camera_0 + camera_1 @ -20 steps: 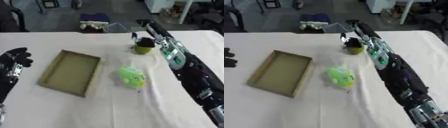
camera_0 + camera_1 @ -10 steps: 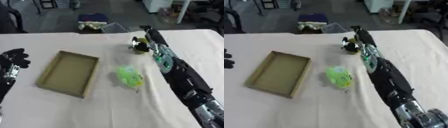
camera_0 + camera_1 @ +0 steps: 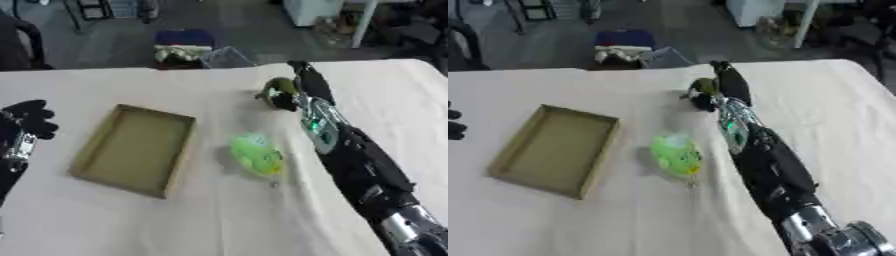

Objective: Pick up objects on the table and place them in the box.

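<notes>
A shallow cardboard box point(image 3: 137, 148) lies open on the cream tablecloth, left of centre. A bright green object point(image 3: 256, 153) lies just right of the box. Farther back, a small olive-green and dark object point(image 3: 278, 93) sits on the cloth. My right hand point(image 3: 303, 85) is open beside it, with the arm stretching in from the lower right. My left hand point(image 3: 26, 118) shows at the left edge, fingers curled, holding nothing.
Beyond the table's far edge point(image 3: 131, 69) stand a blue bin with cloths point(image 3: 184, 46) and chair legs on a dark floor. The cloth point(image 3: 219, 215) is wrinkled near the green object.
My right hand has come down beside the olive-green object. The view has also shifted a little. The box, the green object and my left hand stay where they were.
</notes>
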You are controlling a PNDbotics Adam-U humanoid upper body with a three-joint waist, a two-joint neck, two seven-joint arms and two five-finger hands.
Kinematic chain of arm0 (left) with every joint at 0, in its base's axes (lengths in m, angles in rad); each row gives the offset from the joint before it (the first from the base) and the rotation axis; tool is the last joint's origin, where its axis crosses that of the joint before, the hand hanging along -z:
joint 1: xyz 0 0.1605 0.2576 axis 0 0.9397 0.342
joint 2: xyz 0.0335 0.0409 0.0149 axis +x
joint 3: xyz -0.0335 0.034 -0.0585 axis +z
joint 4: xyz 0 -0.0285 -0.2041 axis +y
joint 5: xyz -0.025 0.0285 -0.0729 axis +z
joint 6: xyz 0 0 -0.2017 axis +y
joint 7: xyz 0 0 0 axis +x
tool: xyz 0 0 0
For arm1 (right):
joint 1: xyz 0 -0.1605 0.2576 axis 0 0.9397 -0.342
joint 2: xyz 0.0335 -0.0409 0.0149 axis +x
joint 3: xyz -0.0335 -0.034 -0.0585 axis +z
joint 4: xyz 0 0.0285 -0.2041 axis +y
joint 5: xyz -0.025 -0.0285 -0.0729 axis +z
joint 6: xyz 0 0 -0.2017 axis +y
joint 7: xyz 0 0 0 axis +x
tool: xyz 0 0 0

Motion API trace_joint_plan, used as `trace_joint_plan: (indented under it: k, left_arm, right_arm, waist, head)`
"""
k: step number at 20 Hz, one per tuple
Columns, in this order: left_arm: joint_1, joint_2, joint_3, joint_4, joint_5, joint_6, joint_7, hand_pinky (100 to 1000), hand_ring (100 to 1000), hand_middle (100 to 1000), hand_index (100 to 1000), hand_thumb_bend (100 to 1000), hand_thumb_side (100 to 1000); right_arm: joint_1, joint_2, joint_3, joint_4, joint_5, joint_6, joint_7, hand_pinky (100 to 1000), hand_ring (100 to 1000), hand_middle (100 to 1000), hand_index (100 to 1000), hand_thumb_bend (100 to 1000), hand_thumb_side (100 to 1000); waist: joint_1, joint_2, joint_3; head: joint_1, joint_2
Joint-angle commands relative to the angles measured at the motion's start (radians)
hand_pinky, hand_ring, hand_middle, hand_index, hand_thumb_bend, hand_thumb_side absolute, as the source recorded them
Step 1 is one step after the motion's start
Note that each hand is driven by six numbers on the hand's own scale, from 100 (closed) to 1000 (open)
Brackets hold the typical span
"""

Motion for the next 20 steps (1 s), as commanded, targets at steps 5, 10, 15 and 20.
trace_joint_plan:
  k: [5,10,15,20]
  left_arm:
    - [-0.012,0.013,-0.001,-0.01,0.004,-0.003,-0.003,660,636,651,802,333,748]
    - [-0.013,0.013,-0.001,-0.01,0.004,-0.003,-0.003,660,636,651,802,333,749]
    - [-0.013,0.013,-0.001,-0.01,0.003,-0.003,-0.004,660,636,651,802,332,749]
    - [-0.012,0.012,-0.001,-0.01,0.003,-0.003,-0.005,660,635,651,802,331,750]
  right_arm:
    - [-0.024,-0.005,-0.017,0.015,0.03,0.044,-0.009,806,913,891,932,100,414]
    - [-0.02,-0.006,-0.022,0.024,0.039,0.056,-0.003,801,905,877,926,100,389]
    - [-0.018,-0.005,-0.024,0.033,0.039,0.063,0.0,800,903,871,918,100,379]
    - [-0.018,0.001,-0.021,0.041,0.041,0.055,0.018,801,901,868,900,100,359]
  waist:
    - [0.003,-0.013,0.004]
    - [0.003,-0.012,0.006]
    - [0.002,-0.011,0.006]
    - [0.002,-0.01,0.007]
  head:
    - [-0.001,-0.01]
    - [0.0,-0.009]
    - [-0.001,-0.009]
    - [-0.003,-0.008]
